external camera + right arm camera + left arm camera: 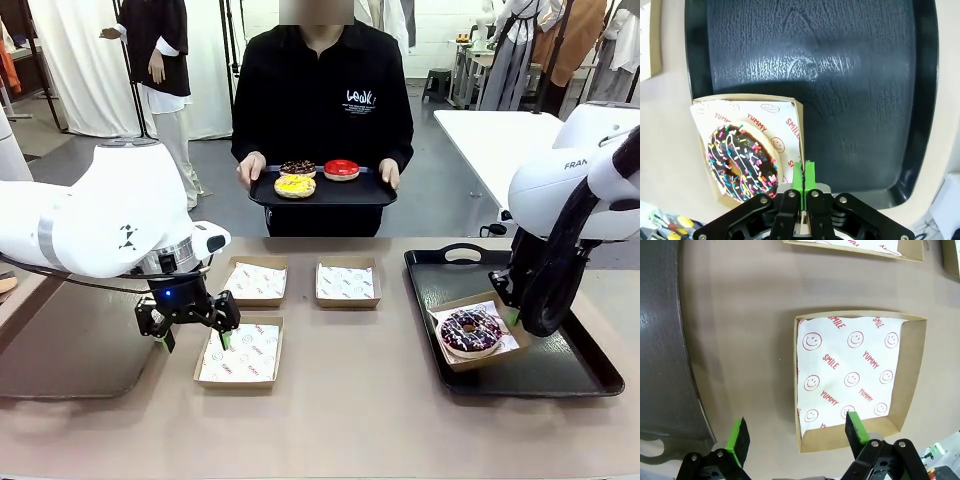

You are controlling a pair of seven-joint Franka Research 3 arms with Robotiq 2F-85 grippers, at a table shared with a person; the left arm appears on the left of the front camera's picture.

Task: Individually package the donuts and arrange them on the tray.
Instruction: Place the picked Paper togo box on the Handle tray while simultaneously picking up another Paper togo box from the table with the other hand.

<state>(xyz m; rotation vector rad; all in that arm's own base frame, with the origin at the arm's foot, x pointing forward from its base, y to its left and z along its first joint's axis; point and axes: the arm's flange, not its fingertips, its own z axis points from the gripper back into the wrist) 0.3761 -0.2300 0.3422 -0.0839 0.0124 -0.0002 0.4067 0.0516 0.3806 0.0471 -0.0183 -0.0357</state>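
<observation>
1 of 4 done: sprinkled donut (470,331) sits in its lined box (452,358) on the black tray (570,380), toward that tray's near-left corner. Right gripper (803,176) clenched, pads apparently pinching that box's rim. Left gripper (797,432) released, jaws wide, hovering over the rim of the nearest empty box (855,375), left of tabletop centre. Second empty box (254,282) and third empty box (347,283) behind it. Still to pack: yellow donut (295,186), red donut (341,169), plain chocolate donut (297,167), all on the serving tray (320,196) the person holds past the far edge
</observation>
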